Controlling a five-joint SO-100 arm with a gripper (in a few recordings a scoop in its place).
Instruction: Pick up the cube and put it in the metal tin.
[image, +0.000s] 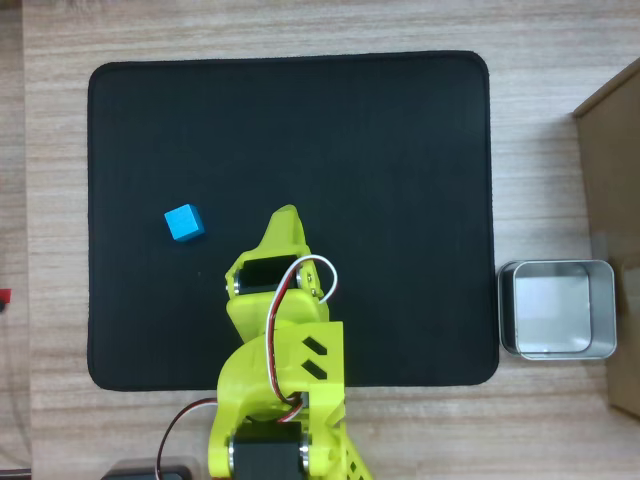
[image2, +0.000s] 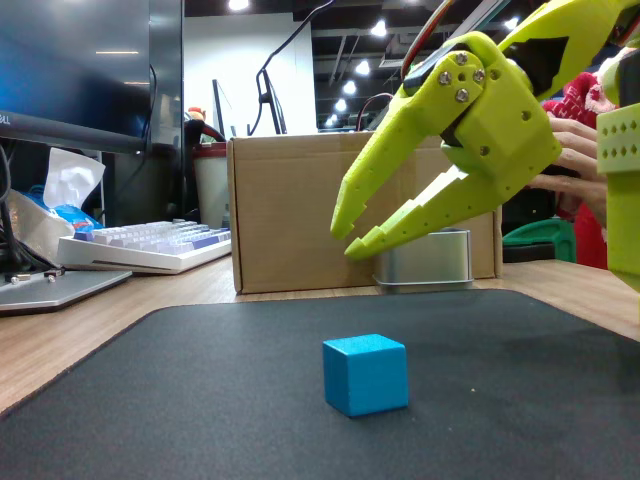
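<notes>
Overhead, no writing or brand can be read; the small sky-blue matte cube (image: 184, 222) lies on the black rectangular mat (image: 380, 150), left of the yellow-green plastic gripper (image: 283, 218), apart from it; the shiny silver square tin (image: 556, 309) with rounded corners sits on the wooden table (image: 300, 25) just right of the mat, beside a brown cardboard box (image: 612, 200). Next, the fixed view: the gripper (image2: 346, 238) hangs above the mat (image2: 200, 400), fingers parted a little, holding nothing; the cube (image2: 365, 373) rests below it; the tin (image2: 424, 260) stands behind, against the box (image2: 290, 205); a white keyboard (image2: 150, 245) lies at left.
</notes>
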